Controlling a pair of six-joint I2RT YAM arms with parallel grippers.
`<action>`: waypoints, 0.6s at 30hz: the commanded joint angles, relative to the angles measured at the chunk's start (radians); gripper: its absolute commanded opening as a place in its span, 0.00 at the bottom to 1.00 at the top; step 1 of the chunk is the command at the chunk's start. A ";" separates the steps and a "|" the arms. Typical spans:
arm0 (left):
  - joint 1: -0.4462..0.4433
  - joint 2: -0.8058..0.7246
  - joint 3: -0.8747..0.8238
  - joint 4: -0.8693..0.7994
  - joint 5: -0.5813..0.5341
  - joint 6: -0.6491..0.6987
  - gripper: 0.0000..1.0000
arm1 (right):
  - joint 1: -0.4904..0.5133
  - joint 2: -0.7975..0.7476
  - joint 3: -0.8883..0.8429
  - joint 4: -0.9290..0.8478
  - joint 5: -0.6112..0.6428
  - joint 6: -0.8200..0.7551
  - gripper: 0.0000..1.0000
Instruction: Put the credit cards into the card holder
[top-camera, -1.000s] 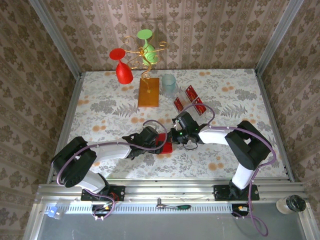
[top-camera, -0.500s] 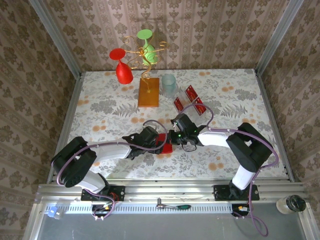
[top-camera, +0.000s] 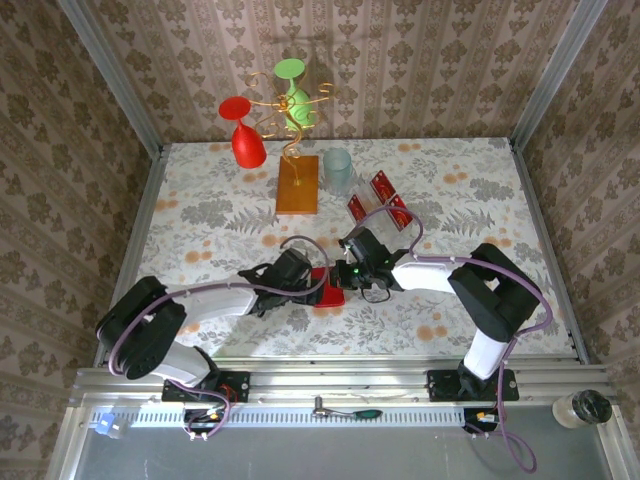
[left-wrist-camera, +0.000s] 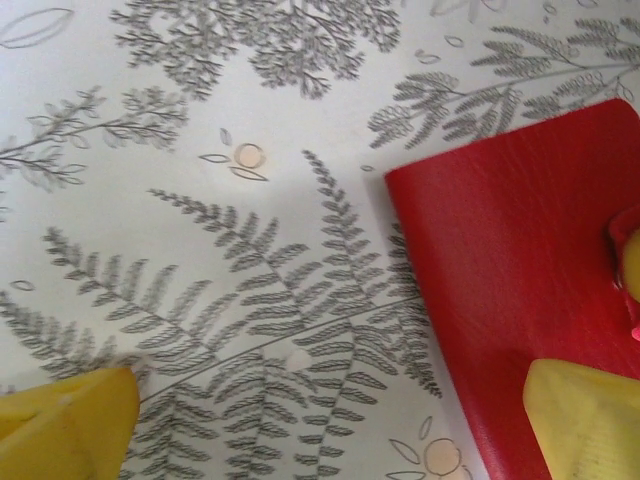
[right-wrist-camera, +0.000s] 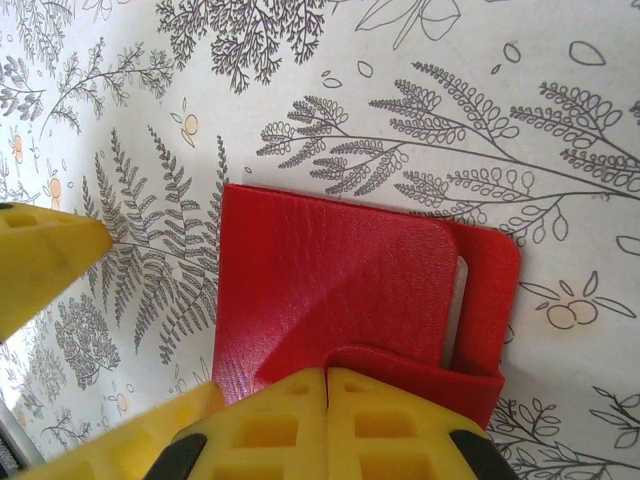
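On table (top-camera: 200, 215): three cards (top-camera: 382, 185), one holder (top-camera: 331, 292); left gripper (left-wrist-camera: 320, 425) apart, right gripper (right-wrist-camera: 327, 420) clamping holder.

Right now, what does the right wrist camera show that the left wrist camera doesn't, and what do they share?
Right wrist, not left wrist: the right end effector closed, the card holder with its cover creased and bent up at the fingertips, and a pale slit along one edge. Shared: the left end effector wide open, one finger over the holder's plain face, the other over bare tablecloth; the red holder lying on the fern-print cloth.
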 joint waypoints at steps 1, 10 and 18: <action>0.029 -0.045 0.025 -0.054 0.039 0.017 1.00 | 0.021 0.098 -0.099 -0.255 0.037 0.004 0.00; 0.074 -0.120 0.009 -0.073 0.039 0.012 1.00 | 0.029 0.037 0.033 -0.290 -0.004 0.008 0.10; 0.124 -0.189 0.024 -0.131 0.026 0.023 1.00 | 0.028 -0.016 0.147 -0.303 -0.041 0.014 0.37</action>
